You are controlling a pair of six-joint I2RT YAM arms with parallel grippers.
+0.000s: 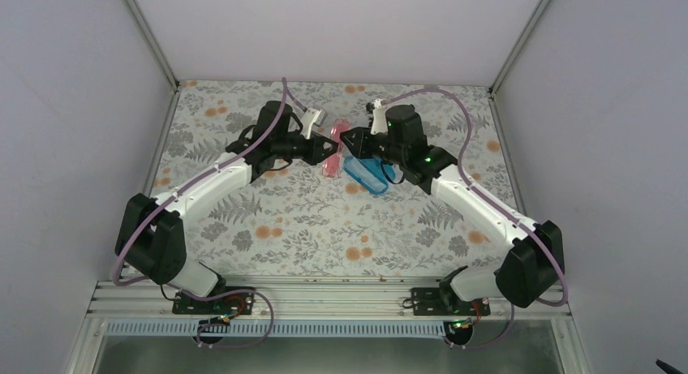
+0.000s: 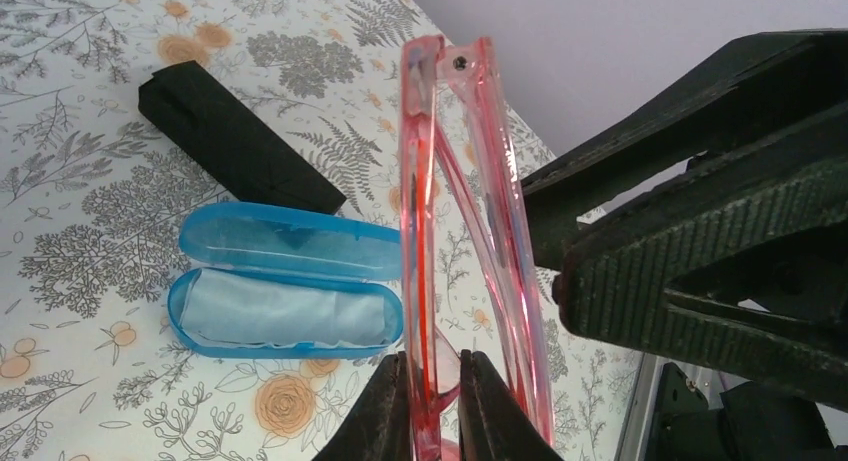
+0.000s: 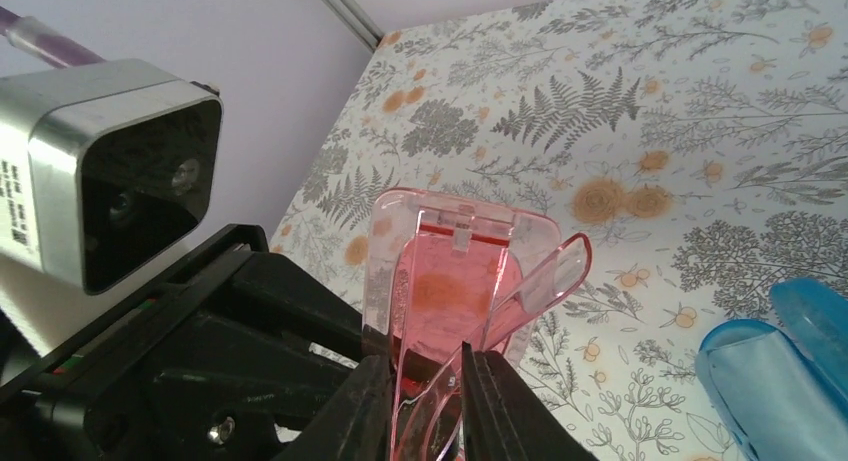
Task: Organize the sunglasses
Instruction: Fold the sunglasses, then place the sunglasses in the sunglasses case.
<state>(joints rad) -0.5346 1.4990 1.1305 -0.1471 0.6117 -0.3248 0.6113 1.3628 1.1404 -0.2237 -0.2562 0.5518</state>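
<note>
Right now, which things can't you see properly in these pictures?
- Top view: the sunglasses are tiny and partly covered by the left end effector and right end effector.
- Right wrist view: the blue case is cut off by the right and bottom edges.
- Left wrist view: the sunglasses' lower end is hidden between the left end effector's fingers; the cloth covers the case's floor.

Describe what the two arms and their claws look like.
The left arm and right arm have white links, black joints and purple cables. Green lights glow on the right arm. The left claw and right claw have dark, ribbed fingers.
</note>
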